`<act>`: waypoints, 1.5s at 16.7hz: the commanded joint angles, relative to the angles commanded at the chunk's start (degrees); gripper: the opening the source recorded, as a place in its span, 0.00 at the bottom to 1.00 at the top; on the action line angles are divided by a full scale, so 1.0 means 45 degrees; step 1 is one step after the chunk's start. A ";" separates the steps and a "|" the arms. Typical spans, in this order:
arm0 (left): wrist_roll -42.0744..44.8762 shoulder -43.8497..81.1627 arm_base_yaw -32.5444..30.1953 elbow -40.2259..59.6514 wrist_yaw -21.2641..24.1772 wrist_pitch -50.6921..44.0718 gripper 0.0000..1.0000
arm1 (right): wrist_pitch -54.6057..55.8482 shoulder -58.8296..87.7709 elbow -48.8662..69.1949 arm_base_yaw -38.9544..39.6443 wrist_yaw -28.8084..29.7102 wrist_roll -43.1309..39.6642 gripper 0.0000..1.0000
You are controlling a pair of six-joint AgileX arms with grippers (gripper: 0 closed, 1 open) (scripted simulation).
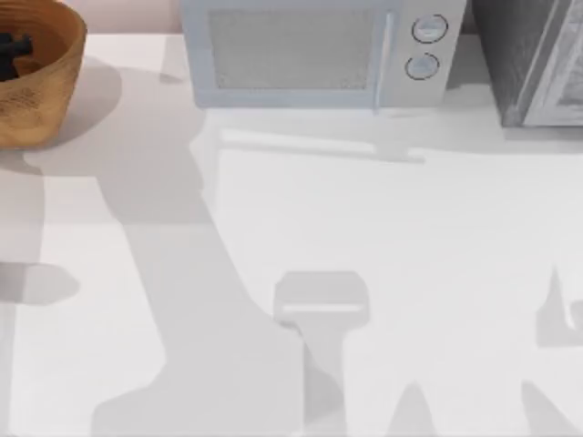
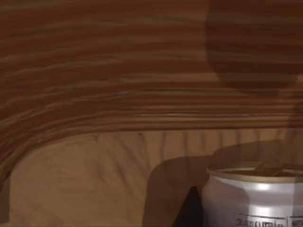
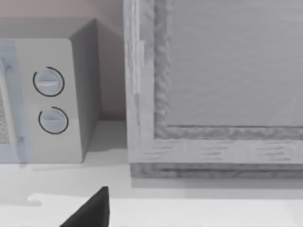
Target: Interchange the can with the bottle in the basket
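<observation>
Although the left end effector (image 1: 14, 47) reads as a dark shape down inside the basket (image 1: 56, 86) at the upper left of the top view, whether it is open or closed on the can cannot be told. In the left wrist view the can (image 2: 253, 198) stands upright at the lower right of the frame, on the basket floor and close under the camera, with a dark sliver of the tool just beside it. Judged risks: if the tool lifts out while it is pressed against the can, the light cylinder may tip and roll down the curved floor; if the tool drifts sideways on the way up, it may catch the woven wall and drag the basket along the counter (image 1: 383, 273). The can is smooth, glossy white metal with a dull gold rimmed top and small print low on its side. The basket is a round wicker bowl, golden-brown outside, with orange-brown horizontal ribs inside. The counter is flat, plain white. The right end effector (image 3: 92, 210) is parked at the lower left of its wrist view, state not determinable, facing a boxy pale microwave (image 1: 314, 50) with two round dials (image 3: 49, 82) and a grey textured cabinet (image 3: 227, 85).
</observation>
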 joint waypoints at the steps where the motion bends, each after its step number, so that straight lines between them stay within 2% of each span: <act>1: 0.0000 0.0000 0.0000 0.0000 0.0000 0.0000 0.00 | 0.0000 0.0000 0.0000 0.0000 0.0000 0.0000 1.00; 5: -0.0341 -0.1206 0.0003 -0.1268 -0.0366 0.0386 0.00 | 0.0000 0.0000 0.0000 0.0000 0.0000 0.0000 1.00; 10: -0.0879 -0.5700 -0.0324 -0.5403 -0.1221 0.2374 0.00 | 0.0000 0.0000 0.0000 0.0000 0.0000 0.0000 1.00; 25: -0.1860 -2.7150 -0.2160 -2.4461 -0.3675 1.0304 0.00 | 0.0000 0.0000 0.0000 0.0000 0.0000 0.0000 1.00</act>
